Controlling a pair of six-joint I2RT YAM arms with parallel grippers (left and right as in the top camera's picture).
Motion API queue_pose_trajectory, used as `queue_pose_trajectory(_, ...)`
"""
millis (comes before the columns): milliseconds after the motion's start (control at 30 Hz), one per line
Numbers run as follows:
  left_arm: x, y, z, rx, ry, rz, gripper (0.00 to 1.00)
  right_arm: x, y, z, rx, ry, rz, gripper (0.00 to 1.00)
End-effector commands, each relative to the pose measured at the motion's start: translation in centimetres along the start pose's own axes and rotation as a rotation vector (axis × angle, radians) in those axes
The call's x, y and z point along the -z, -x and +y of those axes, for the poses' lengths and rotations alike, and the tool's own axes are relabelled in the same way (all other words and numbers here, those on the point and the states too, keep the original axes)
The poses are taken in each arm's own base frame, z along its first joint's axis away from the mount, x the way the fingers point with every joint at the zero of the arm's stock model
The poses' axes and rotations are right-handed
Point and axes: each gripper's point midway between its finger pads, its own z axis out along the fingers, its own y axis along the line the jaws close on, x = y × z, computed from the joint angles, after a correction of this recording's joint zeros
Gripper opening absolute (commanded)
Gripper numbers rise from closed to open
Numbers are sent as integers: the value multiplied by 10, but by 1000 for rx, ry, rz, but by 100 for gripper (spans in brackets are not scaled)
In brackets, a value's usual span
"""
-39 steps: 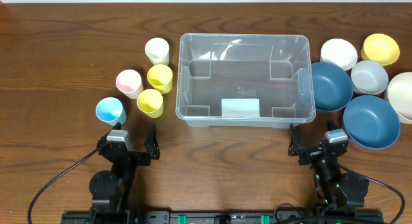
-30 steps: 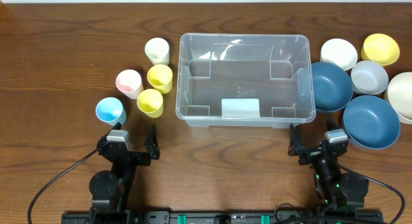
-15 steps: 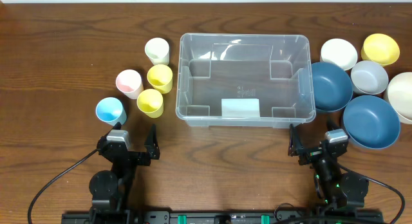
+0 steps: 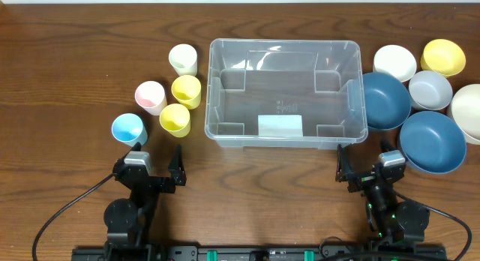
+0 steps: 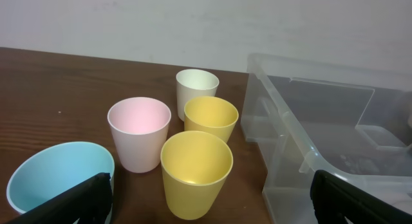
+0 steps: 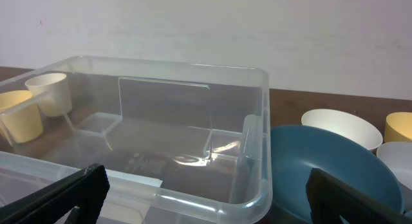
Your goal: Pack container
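— Dark brown wooden table (image 4: 67, 51) fills the overhead view; a pale wall stands behind it in both wrist views. What sits at the centre?

— A large clear rectangular plastic container (image 4: 212, 96) with rounded corners. It stands upright mid-table, with a white label (image 4: 280, 126) at its near wall.

— And on its left?

— Five small plastic cups in a loose group. A cream cup (image 4: 183, 59) is farthest back. A rear yellow cup (image 4: 187, 90) and a front yellow cup (image 4: 175, 119) stand just beside the container. A pink cup (image 4: 150, 97) is left of them, and a light blue cup (image 4: 127, 129) is nearest the robot.

— On its right?

— Six bowls. A rear dark blue bowl (image 4: 385, 100) sits against the container's right wall, and a front dark blue bowl (image 4: 431, 141) is beside it. Behind them are a white bowl (image 4: 394, 62), a yellow bowl (image 4: 443, 57) and a pale grey bowl (image 4: 430, 89). A cream bowl (image 4: 469, 111) is cut off by the edge.

— Where are the arms?

— Both sit low at the near edge. The left gripper (image 4: 156, 157) is just in front of the blue cup, jaws spread wide and holding nothing. Its black fingers (image 5: 71, 201) frame the cups in the left wrist view. The right gripper (image 4: 361, 157) is in front of the container's near right corner, equally wide apart and empty.
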Motion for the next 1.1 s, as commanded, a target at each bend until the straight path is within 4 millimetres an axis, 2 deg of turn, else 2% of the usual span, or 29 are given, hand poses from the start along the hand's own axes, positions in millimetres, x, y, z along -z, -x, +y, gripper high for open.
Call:
queue_pose_trajectory(0,-2,-15,6,9,20,31,98,0,-1,1,12,0,-2,99)
queue_pose_trajectory(867,-2,-15,6,10,20,31,98,0,1,1,13,1,-6,99)
queue_pose_trajectory(967,-2,-15,6,9,20,31,98,0,0,9,-27,47,-2,99)
queue_pose_trajectory(1067,-2,-15,6,10,20,31,98,1,-1,22,-154,124,10,99)
